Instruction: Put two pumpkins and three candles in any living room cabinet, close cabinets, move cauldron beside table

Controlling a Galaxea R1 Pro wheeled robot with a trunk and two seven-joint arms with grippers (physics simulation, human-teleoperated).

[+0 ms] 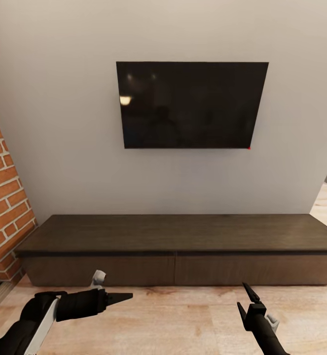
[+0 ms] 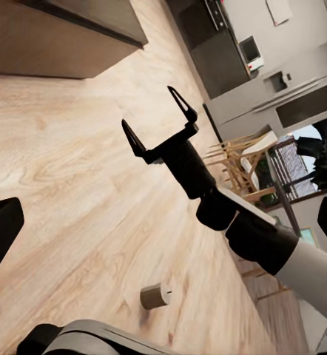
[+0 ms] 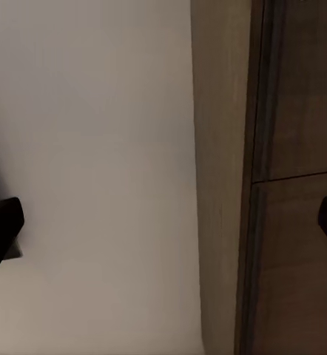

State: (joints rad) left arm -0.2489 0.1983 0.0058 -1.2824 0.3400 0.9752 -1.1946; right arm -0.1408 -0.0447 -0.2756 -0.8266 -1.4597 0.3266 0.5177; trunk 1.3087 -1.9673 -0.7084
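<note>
Cabinet (image 1: 175,268) was faced with both drawers shut; right gripper (image 1: 248,299) spread, empty, held near for opening. Left gripper (image 1: 126,296): open, empty.

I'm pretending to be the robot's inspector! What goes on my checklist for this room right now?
Surface: pale wooden floor.
Job's things: cabinet stands against the wall, both drawer fronts shut; one candle lies on the floor. Pumpkins, cauldron, table: nothing seen.
Clutter: nothing seen.
End effectors: left end effector open, holding nothing; right end effector open, holding nothing, low in front of the cabinet.
Cables: nothing seen.
Surroundings: dark TV on the wall above the cabinet, brick wall to the left, wooden chairs and kitchen units farther off.
</note>
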